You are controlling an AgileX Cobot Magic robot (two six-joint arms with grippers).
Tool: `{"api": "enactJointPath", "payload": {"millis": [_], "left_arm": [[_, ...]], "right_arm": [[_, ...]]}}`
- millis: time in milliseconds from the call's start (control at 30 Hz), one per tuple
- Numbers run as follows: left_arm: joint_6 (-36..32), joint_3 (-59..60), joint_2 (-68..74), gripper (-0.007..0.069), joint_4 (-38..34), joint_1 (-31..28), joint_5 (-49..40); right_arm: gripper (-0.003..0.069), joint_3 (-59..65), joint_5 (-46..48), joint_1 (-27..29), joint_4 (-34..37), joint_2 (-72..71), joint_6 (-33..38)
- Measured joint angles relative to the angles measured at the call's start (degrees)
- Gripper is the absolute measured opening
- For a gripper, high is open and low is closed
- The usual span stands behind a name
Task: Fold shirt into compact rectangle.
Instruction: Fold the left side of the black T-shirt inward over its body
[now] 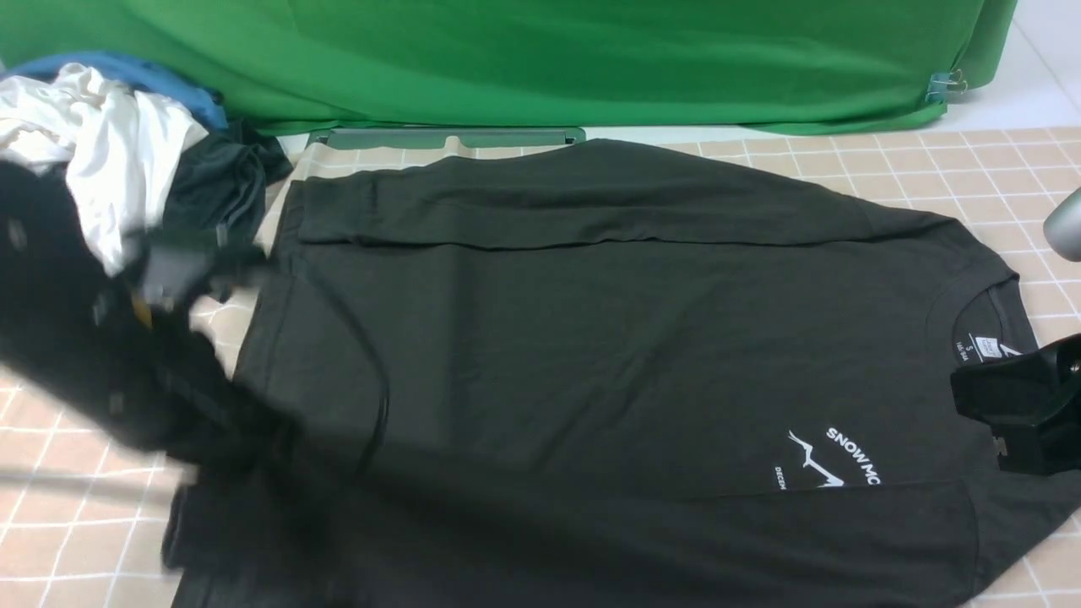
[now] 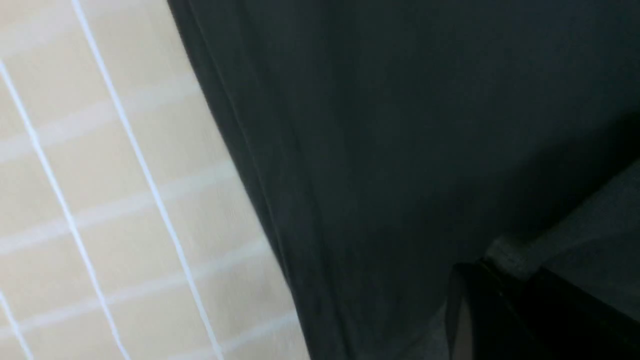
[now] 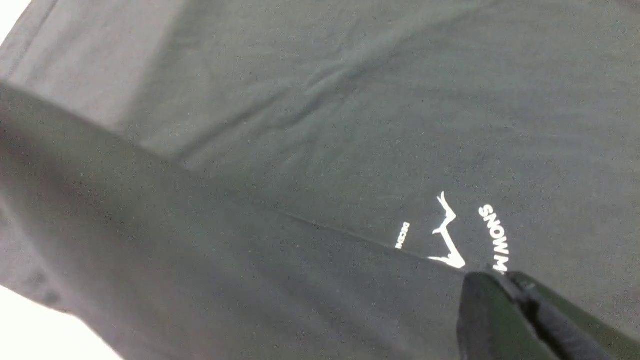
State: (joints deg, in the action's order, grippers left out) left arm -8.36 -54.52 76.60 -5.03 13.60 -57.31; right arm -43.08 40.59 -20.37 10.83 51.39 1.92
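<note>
The shirt (image 1: pixel 591 338) lies spread across the checked counter (image 1: pixel 971 169), collar to the right. The left jaws clamp its hem; the right jaws are shut on nothing, above the shirt.

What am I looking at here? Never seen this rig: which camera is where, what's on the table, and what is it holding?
It is a robot with two arms, each ending in a two-fingered hand. The wide picture comes from a camera between the arms, looking forward. The other two come from cameras on the left and right wrists. A large black shirt lies spread on a beige checked tablecloth. A heap of clothes, white, blue and dark, sits at the far left, and a green curtain hangs behind. The left hand looks closed on the shirt's hem. The right hand looks closed on nothing, above the shirt.
</note>
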Motion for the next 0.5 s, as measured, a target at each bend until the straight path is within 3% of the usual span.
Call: {"api": "enactJointPath", "payload": {"millis": [500], "left_arm": [[1.11,-23.03,17.07,0.0034,10.58,0.00,1.40]], "right_arm": [[0.0050,0.00,-0.68,0.00,0.00,0.00,-0.06]]}}
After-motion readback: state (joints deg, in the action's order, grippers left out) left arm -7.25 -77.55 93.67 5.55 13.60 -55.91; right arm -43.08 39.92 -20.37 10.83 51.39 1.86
